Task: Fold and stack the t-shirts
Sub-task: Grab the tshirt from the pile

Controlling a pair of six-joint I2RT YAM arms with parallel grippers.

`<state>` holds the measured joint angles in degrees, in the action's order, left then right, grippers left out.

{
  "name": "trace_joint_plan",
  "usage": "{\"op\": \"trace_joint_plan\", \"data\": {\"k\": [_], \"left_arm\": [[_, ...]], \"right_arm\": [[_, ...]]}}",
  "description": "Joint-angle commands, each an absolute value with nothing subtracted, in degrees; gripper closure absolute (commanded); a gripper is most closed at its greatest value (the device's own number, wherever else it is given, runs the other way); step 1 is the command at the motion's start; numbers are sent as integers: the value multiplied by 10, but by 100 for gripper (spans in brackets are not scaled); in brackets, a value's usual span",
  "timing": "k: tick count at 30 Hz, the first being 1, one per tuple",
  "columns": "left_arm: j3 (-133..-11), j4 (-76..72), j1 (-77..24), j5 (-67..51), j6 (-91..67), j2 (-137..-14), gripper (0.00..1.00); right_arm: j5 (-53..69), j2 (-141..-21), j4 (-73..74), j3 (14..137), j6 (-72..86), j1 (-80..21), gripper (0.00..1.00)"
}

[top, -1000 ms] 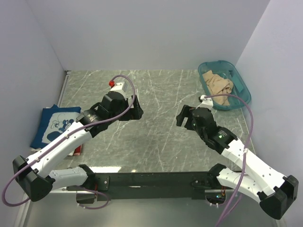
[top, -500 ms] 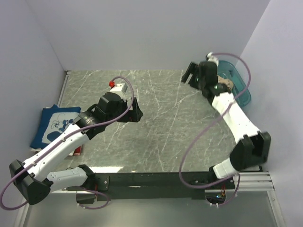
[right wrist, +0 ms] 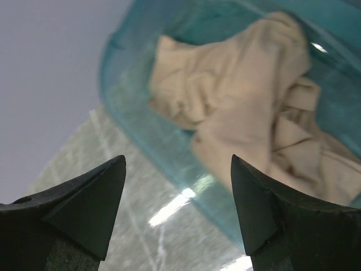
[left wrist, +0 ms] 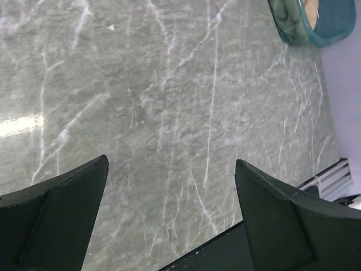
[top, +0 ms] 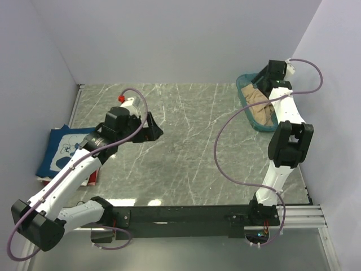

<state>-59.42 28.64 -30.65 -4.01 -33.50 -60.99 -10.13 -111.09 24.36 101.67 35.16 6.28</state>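
Note:
A crumpled tan t-shirt (top: 260, 106) lies in a teal tub (top: 246, 103) at the back right; it also shows in the right wrist view (right wrist: 248, 107). A folded navy t-shirt with a white mouse print (top: 62, 148) lies at the left edge on top of a red t-shirt (top: 90, 179), of which only an edge shows. My right gripper (top: 260, 79) is open and empty, above the tub's near-left rim (right wrist: 163, 164). My left gripper (top: 153, 131) is open and empty above bare marble (left wrist: 169, 113) left of centre.
The grey marble table (top: 192, 147) is walled at the back and both sides. The black rail (top: 186, 214) with the arm bases runs along the near edge. The tub's corner (left wrist: 304, 28) shows at the top right of the left wrist view.
My right arm has swung from mid-table out to the back right and now hangs over the tub. My left gripper has shifted slightly left and back.

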Motion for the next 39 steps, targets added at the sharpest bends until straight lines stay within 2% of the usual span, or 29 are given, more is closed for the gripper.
{"op": "trace_joint_plan", "data": {"k": [1,10,18,21,22,24,25,26,32,39], "left_arm": [[-577,243,-251,-136,-336,-616,0],[-576,236,-218,-169,-345,-629,1],[-566,224,-192,-188,-352,-628,1],[-565,223,-192,-185,-353,-627,1],[-564,223,-192,-180,-353,-625,0],[-564,224,-192,-178,-352,-623,1],[-563,224,-192,-173,-352,-621,1],[-563,223,-192,-172,-352,-621,1],[-564,222,-192,-173,-351,-621,0],[-560,218,-192,-171,-350,-617,1]], "right_arm": [[-125,-1123,249,1027,359,82,19],[-133,-1150,224,958,352,101,20],[-115,-1195,218,951,353,106,21],[-100,-1203,224,961,351,108,31],[-98,-1201,222,961,351,108,46],[-92,-1187,219,961,351,108,68],[-92,-1180,223,965,352,108,90],[-93,-1173,229,971,351,108,99],[-96,-1086,255,1017,359,106,100],[-81,-926,250,1060,363,73,100]]}}
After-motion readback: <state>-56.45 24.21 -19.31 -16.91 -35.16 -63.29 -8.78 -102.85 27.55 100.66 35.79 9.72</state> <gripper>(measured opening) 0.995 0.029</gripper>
